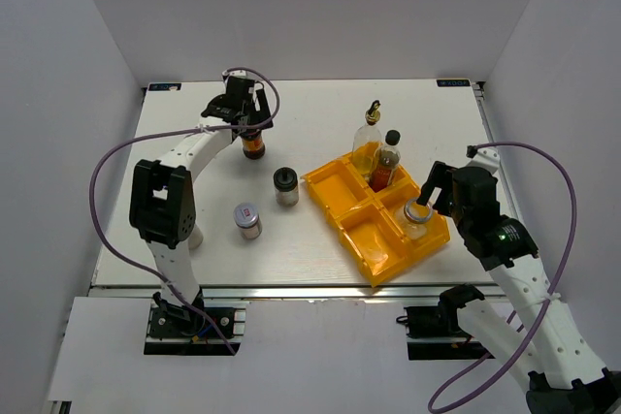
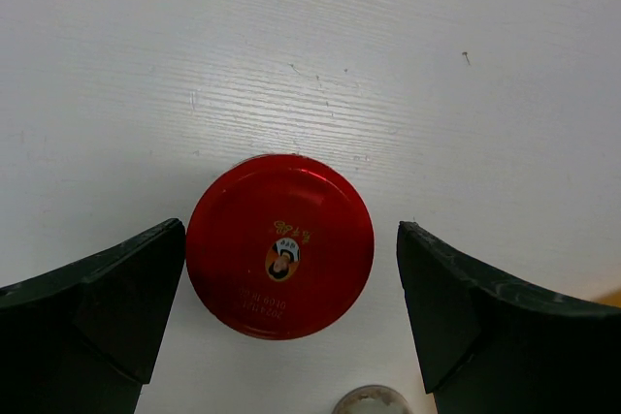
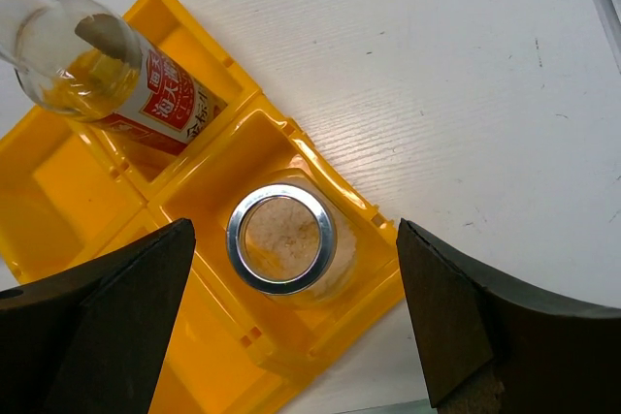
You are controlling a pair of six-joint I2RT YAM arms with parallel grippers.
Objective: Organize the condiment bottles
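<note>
7 in all: 4 loose on the white table [image 1: 320, 109], one of them pale and partly hidden behind the left arm, 3 inside the yellow tray [image 1: 340, 203].

Far left, toward the back: left gripper [image 2: 291, 232], jaws spread wide, gripping nothing. Straddles the red-lidded dark jar [image 1: 253, 147], upright on the table, with 1 finger each side of the red lid in the wrist view; the finger on that view's left just beside the lid's edge, the other apart from it. Fingertip height against the lid: cannot tell.

Nearer the arm bases, roughly in line with that jar: silver-lidded shaker [image 1: 247, 220], upright on bare table, red mark on its top. Right again and slightly farther back: black-lidded shaker [image 1: 286, 186], upright, near the tray's left corner but apart from it.

Centre-right: the tray itself, turned cornerwise, split into 4 compartments. At its far end: clear glass gold-spouted bottle [image 1: 368, 138], upright, yellow liquid low inside; just beside it on the right, brown black-capped sauce bottle [image 1: 386, 167], upright, red-and-white label. Same compartment or 2 neighbouring ones: cannot tell.

In the right-hand compartment: silver-rimmed jar [image 1: 418, 212], upright, brownish contents showing through its top. Directly above it: right gripper [image 3: 296, 232], jaws spread wide, gripping nothing. Hangs with 1 finger each side of the jar, both clear of it in the wrist view
</note>
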